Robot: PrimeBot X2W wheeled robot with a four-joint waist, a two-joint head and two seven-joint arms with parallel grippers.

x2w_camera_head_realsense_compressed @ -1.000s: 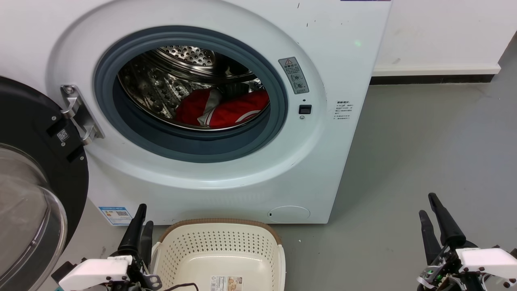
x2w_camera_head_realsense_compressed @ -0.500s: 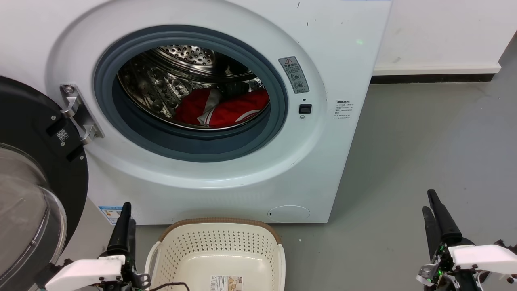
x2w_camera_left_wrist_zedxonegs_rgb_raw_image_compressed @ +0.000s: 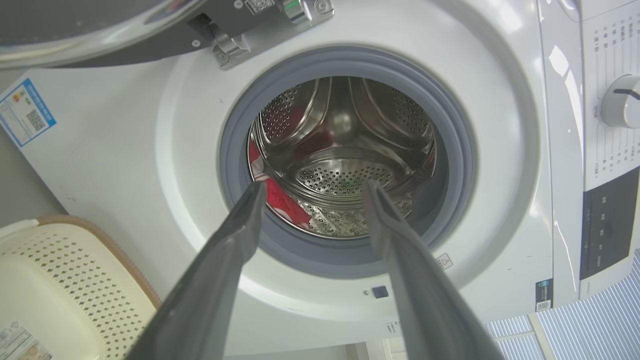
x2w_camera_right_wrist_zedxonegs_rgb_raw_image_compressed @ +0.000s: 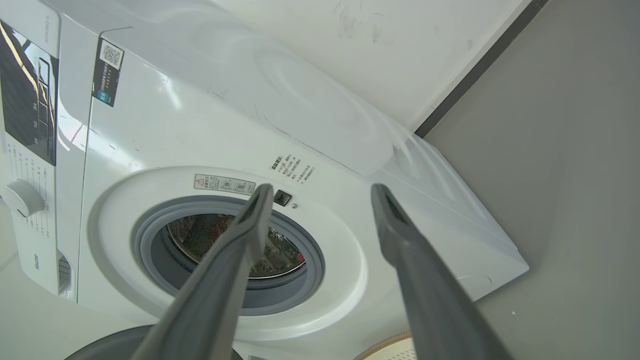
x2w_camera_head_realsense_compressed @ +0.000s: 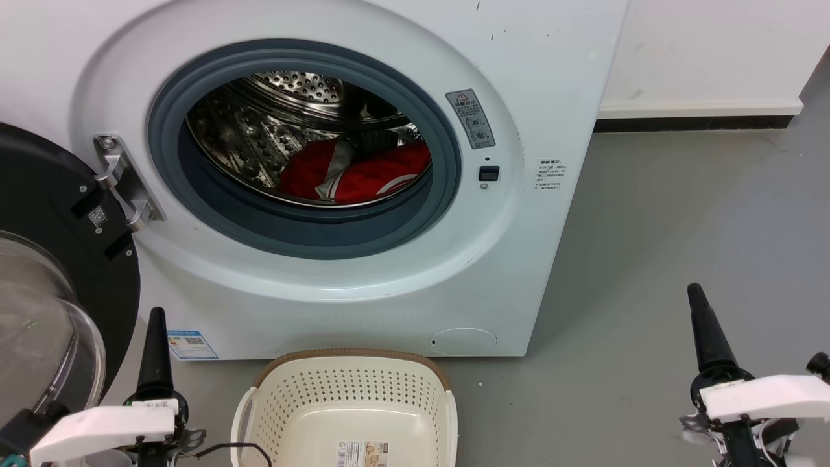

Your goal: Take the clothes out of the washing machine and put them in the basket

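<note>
With the door [x2w_camera_head_realsense_compressed: 39, 194] swung left, the clothes [x2w_camera_head_realsense_compressed: 363, 175] lie reachable in the washing machine [x2w_camera_head_realsense_compressed: 538, 78]; the basket [x2w_camera_head_realsense_compressed: 353, 358] sits bottom-centre, seemingly for a short drop. Left gripper [x2w_camera_left_wrist_zedxonegs_rgb_raw_image_compressed: 314, 186] and right gripper [x2w_camera_right_wrist_zedxonegs_rgb_raw_image_compressed: 322, 189] gape, empty.

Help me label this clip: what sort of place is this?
Likely a laundry area: a front-loading washing machine, a perforated basket before it, grey floor and white wall.
</note>
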